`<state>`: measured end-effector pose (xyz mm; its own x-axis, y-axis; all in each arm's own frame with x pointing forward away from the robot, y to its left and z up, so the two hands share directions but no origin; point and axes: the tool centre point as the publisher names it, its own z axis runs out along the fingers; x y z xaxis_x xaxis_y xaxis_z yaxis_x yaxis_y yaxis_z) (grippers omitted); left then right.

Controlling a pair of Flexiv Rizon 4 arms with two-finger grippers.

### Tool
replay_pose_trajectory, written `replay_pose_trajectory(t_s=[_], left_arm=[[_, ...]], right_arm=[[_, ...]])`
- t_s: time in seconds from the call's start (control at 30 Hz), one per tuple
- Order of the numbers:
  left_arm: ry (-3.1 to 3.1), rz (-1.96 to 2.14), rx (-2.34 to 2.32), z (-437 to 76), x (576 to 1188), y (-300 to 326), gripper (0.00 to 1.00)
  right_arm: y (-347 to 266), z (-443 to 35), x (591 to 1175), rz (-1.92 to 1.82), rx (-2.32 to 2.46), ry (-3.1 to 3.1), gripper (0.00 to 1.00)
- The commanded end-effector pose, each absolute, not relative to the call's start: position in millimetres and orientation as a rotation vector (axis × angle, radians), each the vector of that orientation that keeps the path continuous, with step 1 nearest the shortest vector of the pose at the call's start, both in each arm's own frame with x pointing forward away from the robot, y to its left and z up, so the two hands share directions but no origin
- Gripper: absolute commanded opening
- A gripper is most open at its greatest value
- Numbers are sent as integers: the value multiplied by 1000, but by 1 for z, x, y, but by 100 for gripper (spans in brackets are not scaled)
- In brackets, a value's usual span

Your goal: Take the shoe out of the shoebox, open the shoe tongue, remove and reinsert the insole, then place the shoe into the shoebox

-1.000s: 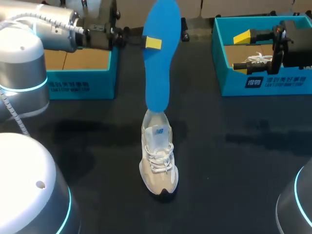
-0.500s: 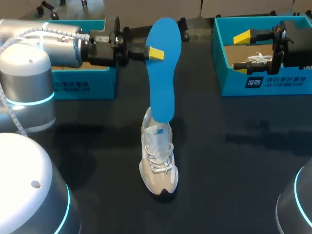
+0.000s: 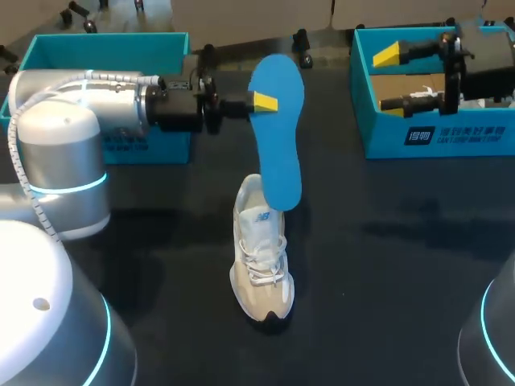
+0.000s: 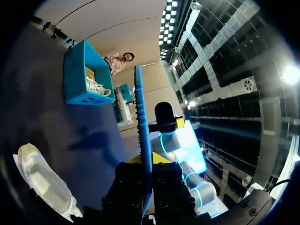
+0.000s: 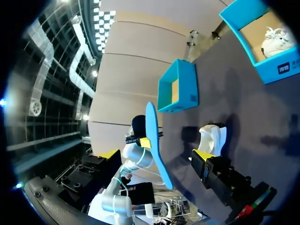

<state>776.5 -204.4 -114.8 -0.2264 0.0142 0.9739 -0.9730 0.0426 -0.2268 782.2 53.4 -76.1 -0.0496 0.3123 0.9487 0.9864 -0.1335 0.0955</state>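
A blue insole hangs upright over the table, and my left gripper is shut on its upper part from the left. Its lower end is by the heel opening of the white-and-beige shoe, which stands on the dark table; whether they touch I cannot tell. In the left wrist view the insole runs edge-on between my fingers, with the shoe below. My right gripper is open and empty above the right teal shoebox. The right wrist view shows the insole and the shoe ahead.
A second teal shoebox stands at the back left behind my left arm. Another white shoe lies in the right shoebox. Dark table surface lies around the shoe on all sides.
My left arm has carried the insole down and to the right, its lower end shifting from above the heel to the heel's right side. My right gripper has risen slightly over its box.
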Motion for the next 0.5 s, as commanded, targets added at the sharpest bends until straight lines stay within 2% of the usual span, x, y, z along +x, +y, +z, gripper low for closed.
replay_pose_trajectory(t_s=[0.03,0.5], left_arm=[[-1353,1317,1074,-115,783,-210,0],[-1251,1243,1148,-120,800,-221,0]], right_arm=[[64,-67,777,-1163,-1612,-1460,100],[89,-48,777,-948,-1855,-1585,100]])
